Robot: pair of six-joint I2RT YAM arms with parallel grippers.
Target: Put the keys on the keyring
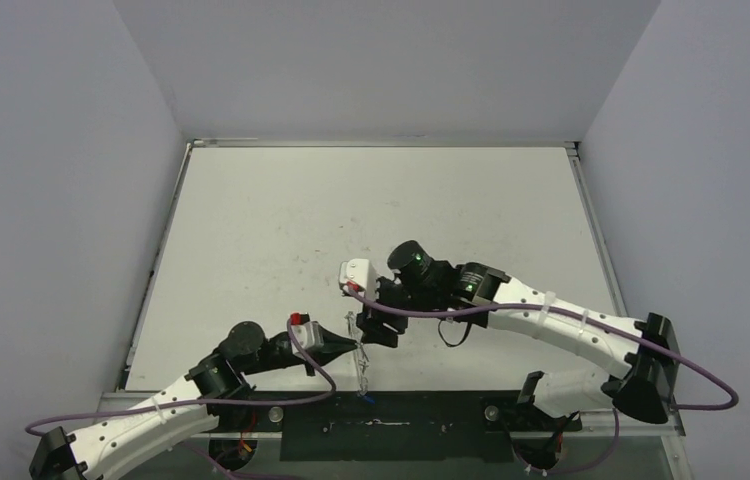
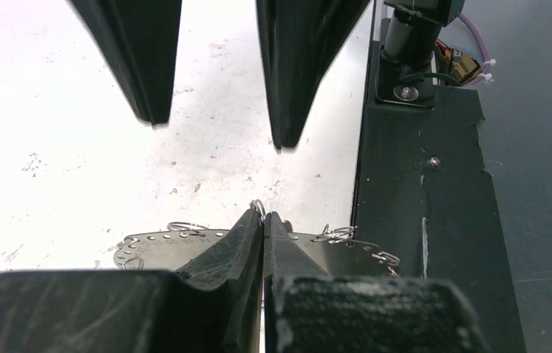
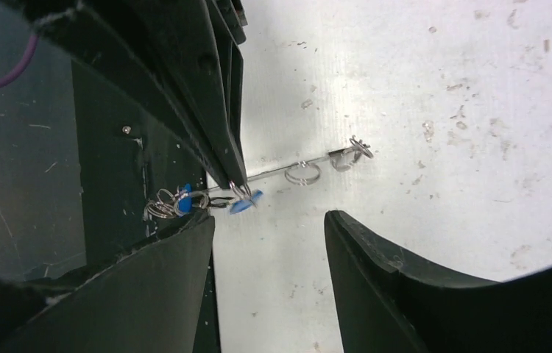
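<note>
The keyring [image 1: 360, 362] is a thin silver plate with small loops, held edge-up over the table's near edge. My left gripper [image 1: 353, 345] is shut on one of its small loops, seen in the left wrist view [image 2: 264, 218] with the keyring [image 2: 177, 248] spread below the fingertips. In the right wrist view the keyring [image 3: 310, 166] shows as a thin line. One blue-capped key [image 3: 247, 201] hangs at the left gripper's tip [image 3: 235, 180], another blue key [image 3: 182, 197] among loops further left. My right gripper [image 3: 267, 220] is open and empty, just beside the keyring [image 1: 373, 330].
The black base plate [image 1: 401, 412] runs along the table's near edge, right under the keyring's lower end; it also shows in the left wrist view [image 2: 420, 220]. White walls enclose the table [image 1: 351, 210] on three sides.
</note>
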